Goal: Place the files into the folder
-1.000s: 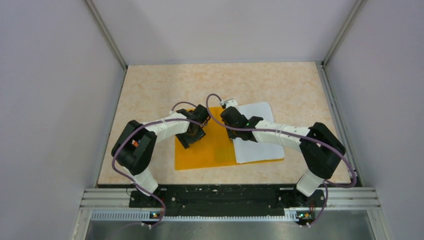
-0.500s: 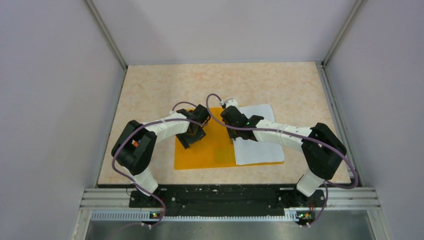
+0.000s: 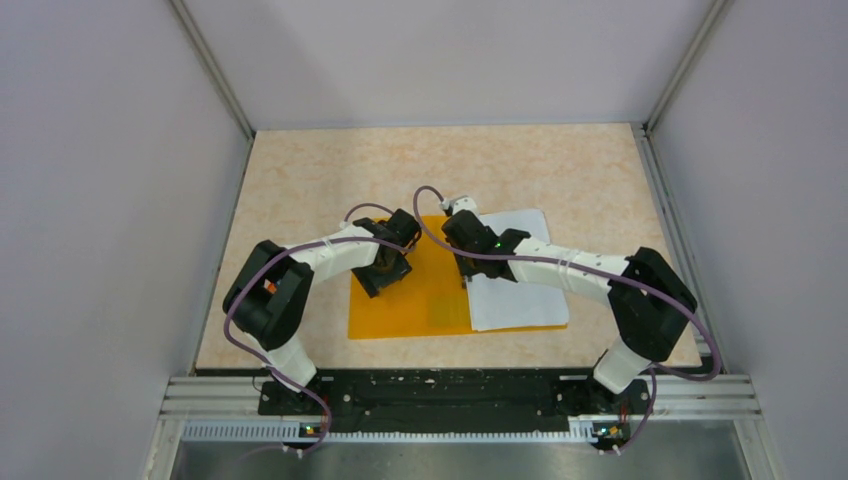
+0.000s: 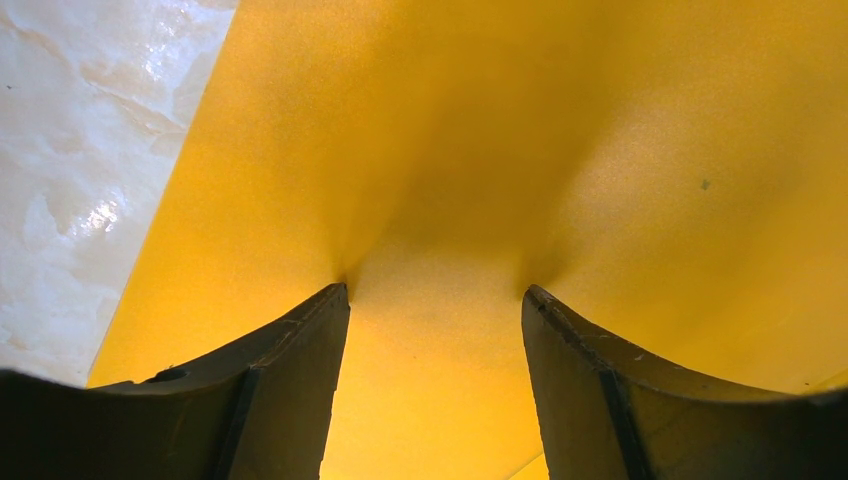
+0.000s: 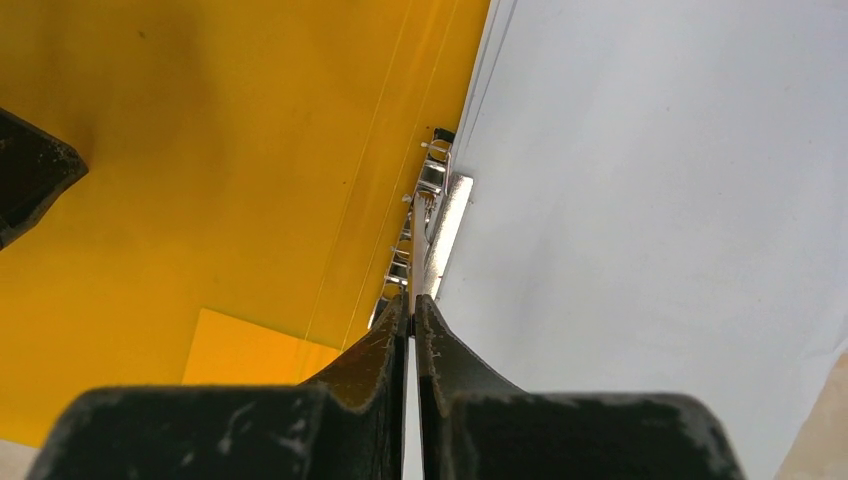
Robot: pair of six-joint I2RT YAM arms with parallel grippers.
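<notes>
Over the last second the right gripper has been shifted slightly along the spine of the flat translucent orange plastic folder, toward the folder's near edge, and the white paper lying on the folder's right half has been nudged a little with it. From this it is judged that the files are being seated in the open folder, the cover not yet closed over them. The right gripper's fingers are seen pressed almost together beside a small metal clasp at the spine, a thin pale sliver between them; whether the paper's edge is pinched cannot be told. The folder's left half is held down by the left gripper, its fingers spread apart and touching the plastic. One folder, one clasp and two grippers are counted; only one white surface is shown, so a second sheet beneath cannot be confirmed
</notes>
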